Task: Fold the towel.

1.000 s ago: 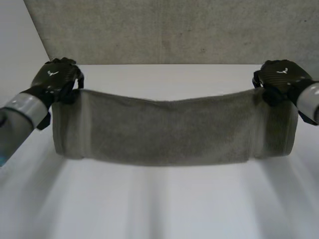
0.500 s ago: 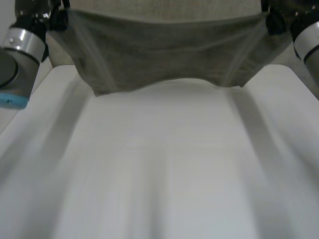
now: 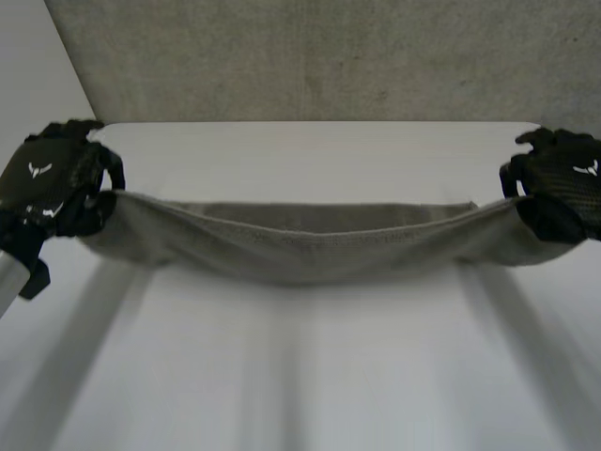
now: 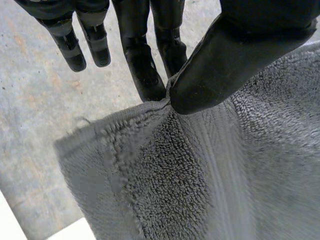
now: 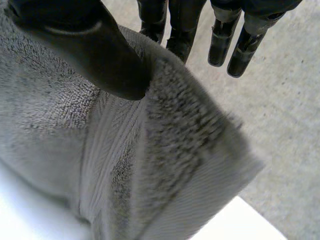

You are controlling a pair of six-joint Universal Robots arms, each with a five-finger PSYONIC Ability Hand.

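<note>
Towel [image 3: 300,249] now sags lower, just above the desk [image 3: 300,376]. Left robot hand [image 3: 54,188] and right robot hand [image 3: 562,183] each pinch a top corner; laying it down likely comes next.

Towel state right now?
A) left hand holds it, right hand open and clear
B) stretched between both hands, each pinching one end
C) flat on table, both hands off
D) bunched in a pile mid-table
B: the left hand and the right hand each pinch one end of the towel, and its middle sags between them.
</note>
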